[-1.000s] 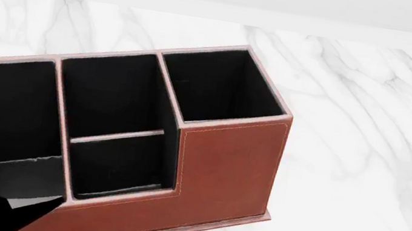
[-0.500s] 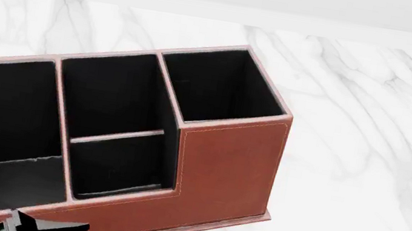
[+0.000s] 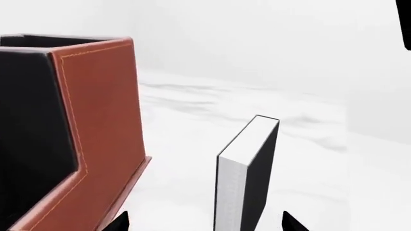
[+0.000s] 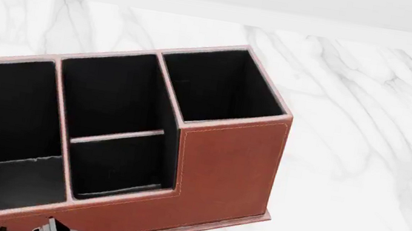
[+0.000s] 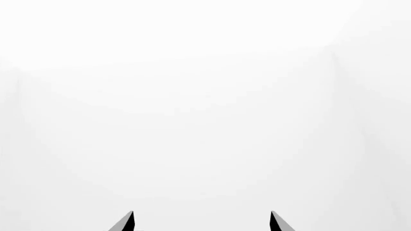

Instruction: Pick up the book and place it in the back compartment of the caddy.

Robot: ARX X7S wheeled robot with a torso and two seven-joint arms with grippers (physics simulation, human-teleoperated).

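Standing upright on a white marble table, the book is sitting just beside the caddy, apart from its stepped front wall, white page edges showing. In the left wrist view, the left gripper is spreading its two dark fingertips wide, the book between them, untouched. The right gripper is also hanging open, facing blank white. The caddy's compartments are showing only black lining.

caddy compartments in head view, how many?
4 in the caddy: a large one at the view's left end, a tall one at the right end, and two in the middle, one behind the other. Left end is cropped.
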